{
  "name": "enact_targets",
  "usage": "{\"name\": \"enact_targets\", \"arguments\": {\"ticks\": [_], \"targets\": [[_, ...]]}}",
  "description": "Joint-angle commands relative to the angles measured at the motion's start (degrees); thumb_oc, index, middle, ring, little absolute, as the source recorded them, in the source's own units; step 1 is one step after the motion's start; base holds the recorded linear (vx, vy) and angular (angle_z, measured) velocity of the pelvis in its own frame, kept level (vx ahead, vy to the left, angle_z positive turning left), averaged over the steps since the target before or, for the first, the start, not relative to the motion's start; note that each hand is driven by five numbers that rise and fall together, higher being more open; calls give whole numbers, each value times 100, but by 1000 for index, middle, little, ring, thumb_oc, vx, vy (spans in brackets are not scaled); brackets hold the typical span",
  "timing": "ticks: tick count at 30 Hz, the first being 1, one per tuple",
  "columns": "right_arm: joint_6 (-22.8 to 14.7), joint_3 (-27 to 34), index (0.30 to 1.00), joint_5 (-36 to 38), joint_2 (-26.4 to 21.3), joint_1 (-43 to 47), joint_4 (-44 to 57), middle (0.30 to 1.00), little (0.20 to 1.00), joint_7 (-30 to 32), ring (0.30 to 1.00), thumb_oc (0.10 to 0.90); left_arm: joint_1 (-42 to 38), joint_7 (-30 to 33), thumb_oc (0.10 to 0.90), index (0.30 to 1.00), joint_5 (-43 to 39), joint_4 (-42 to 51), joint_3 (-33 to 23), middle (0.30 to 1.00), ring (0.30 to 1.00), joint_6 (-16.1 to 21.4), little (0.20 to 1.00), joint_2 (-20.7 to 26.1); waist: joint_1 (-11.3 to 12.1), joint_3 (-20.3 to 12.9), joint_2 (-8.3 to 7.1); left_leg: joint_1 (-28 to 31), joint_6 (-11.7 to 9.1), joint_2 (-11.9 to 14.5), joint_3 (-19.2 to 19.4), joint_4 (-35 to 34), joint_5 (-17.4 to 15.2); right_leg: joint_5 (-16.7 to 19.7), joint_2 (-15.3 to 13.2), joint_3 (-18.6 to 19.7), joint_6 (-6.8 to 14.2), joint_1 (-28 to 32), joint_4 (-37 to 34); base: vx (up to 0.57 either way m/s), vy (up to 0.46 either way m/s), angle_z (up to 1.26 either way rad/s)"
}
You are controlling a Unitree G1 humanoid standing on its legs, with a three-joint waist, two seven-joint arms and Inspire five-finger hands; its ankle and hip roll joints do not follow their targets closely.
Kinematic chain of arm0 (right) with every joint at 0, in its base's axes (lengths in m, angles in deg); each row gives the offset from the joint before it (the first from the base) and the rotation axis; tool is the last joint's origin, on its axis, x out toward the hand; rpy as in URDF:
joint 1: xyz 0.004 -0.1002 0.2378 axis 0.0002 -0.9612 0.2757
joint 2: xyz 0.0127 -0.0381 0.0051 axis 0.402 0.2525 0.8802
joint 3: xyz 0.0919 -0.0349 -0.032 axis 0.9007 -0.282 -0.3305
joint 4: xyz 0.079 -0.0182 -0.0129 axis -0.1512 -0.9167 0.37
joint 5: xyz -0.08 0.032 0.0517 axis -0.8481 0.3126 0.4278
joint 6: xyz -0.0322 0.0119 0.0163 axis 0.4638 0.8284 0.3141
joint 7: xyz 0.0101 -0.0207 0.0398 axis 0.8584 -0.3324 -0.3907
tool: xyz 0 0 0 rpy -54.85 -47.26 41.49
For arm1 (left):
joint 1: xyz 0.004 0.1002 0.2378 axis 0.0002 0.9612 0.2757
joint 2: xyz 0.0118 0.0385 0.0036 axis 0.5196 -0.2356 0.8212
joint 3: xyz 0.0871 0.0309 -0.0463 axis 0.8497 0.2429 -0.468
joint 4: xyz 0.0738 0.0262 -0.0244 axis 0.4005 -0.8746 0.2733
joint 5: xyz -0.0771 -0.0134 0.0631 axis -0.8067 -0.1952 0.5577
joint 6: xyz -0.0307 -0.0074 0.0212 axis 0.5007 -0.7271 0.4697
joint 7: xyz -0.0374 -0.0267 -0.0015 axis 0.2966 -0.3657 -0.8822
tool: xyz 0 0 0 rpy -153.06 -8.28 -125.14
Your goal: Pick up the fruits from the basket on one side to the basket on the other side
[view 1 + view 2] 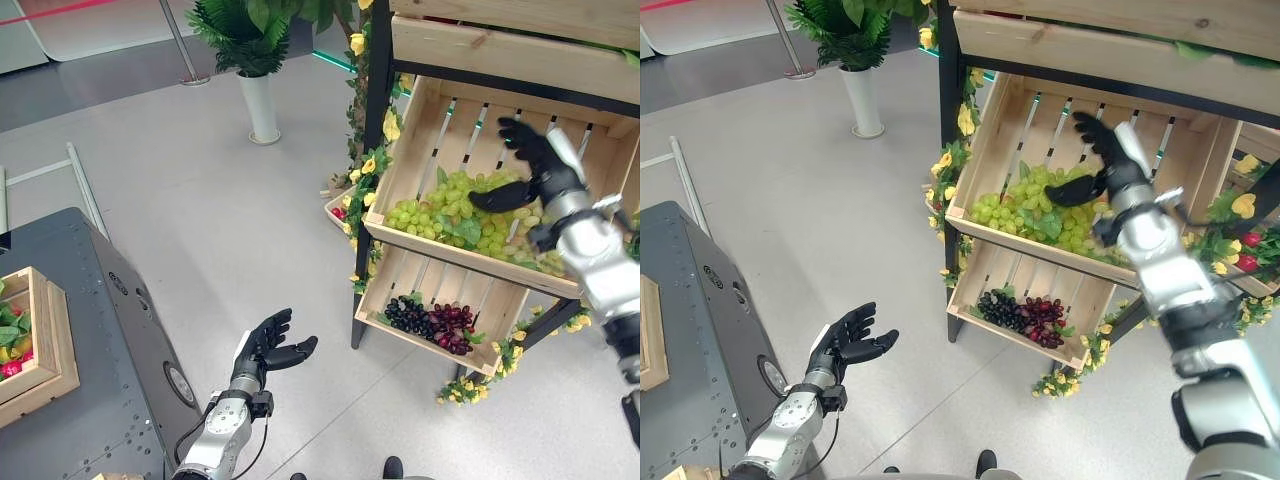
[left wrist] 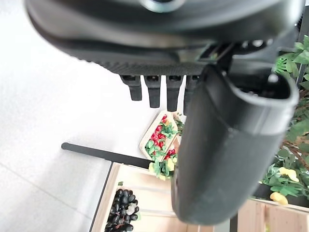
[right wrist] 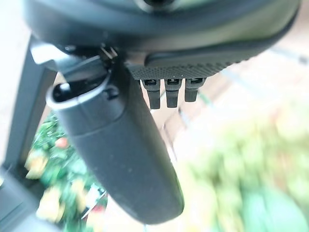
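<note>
While my right robot hand (image 1: 535,165) hangs over the upper crate (image 1: 420,140) of the wooden rack (image 1: 480,40), its fingers are spread and relaxed, thumb out, nothing gripped; I see it just above the green grapes (image 1: 445,212), and I can't tell if a fingertip touches them. The green grapes fill the front of that tilted crate with a few leaves mixed in. Below it, the lower crate (image 1: 400,275) holds dark grapes (image 1: 432,322), black to the left, reddish to the right. Yellow flowers (image 1: 368,165) and leaves run down the rack's black post (image 1: 375,120). My left robot hand (image 1: 270,345) is high over the floor (image 1: 200,200), well apart from the rack, palm sideways, fingers loosely released, holding nothing. At the left edge, a small wooden crate (image 1: 45,340) with red and yellow fruit sits on a dark grey tabletop (image 1: 100,330). A potted plant (image 1: 255,70) in a white vase stands on the floor behind. In the left wrist view I see a small tray of red fruit (image 2: 161,137) on the floor near the rack.
</note>
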Motion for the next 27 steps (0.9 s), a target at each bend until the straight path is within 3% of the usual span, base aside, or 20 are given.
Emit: {"name": "enact_targets", "arguments": {"ticks": [1,4,6,7,8,11,15,18,25,27], "targets": [[-845,518,900,-719,346,64,722,900,900,556,900,800,-430,58,800,900,238,-179,63,900,900,536,900,3,-140,-295,-227,44,357,-370,42,14,-625,-497,-70,-10,-14,332,22,0,0,0],[-916,535,900,-762,528,-216,965,900,900,462,900,800,-440,111,800,900,296,-240,60,900,900,543,900,-71,-186,-280,-201,54,363,-362,89,14,-631,-493,-70,18,-7,320,22,-5,3,-2],[-1396,615,900,-789,848,-731,1328,900,900,546,900,800,-404,207,800,900,357,-304,45,900,900,604,900,-184,-268,-260,-150,74,372,-355,171,14,-641,-486,-64,62,0,303,22,-20,11,-5],[-1438,621,900,-823,862,-752,1341,900,900,570,900,800,-401,211,800,900,359,-307,47,900,900,608,900,-187,-268,-263,-150,73,371,-355,173,14,-642,-486,-63,65,0,302,22,-14,8,-6],[-1829,628,900,-1127,1000,-978,1463,900,900,767,900,800,-375,264,800,900,372,-318,50,900,900,643,900,-239,-296,-260,-126,78,368,-352,184,14,-653,-487,-57,77,7,298,22,-2,5,-6],[-2224,584,900,-1561,1185,-1404,1824,900,900,1130,900,800,-318,353,800,900,389,-326,35,900,900,729,900,-323,-339,-258,-81,81,376,-352,208,14,-653,-484,-51,111,15,285,22,-1,11,-10],[-3132,470,900,-1824,1745,-2485,2174,900,900,1595,900,800,-67,670,800,900,480,-319,-52,900,900,862,900,-547,-442,-230,7,105,399,-349,254,14,-670,-484,-56,163,44,278,22,2,8,-5],[-3492,234,900,-2163,1998,-2818,2063,900,900,1857,900,800,-9,786,800,900,457,-405,-106,900,900,940,900,-675,-517,-190,43,103,419,-353,294,14,-672,-471,-61,193,55,248,22,-9,1,-1],[-4122,-220,900,-3094,1815,-2978,1985,900,900,2560,900,800,-53,1111,800,900,383,-404,15,900,900,995,900,-702,-598,-66,107,48,467,-381,328,14,-682,-441,-52,288,87,162,22,-34,8,-12],[-4283,-372,900,-3894,1693,-2919,1990,900,900,3069,900,800,-93,1159,800,900,348,-456,105,900,900,1060,900,-675,-586,-60,110,45,468,-389,315,14,-694,-451,-49,282,98,165,22,-15,-5,-7]]}}
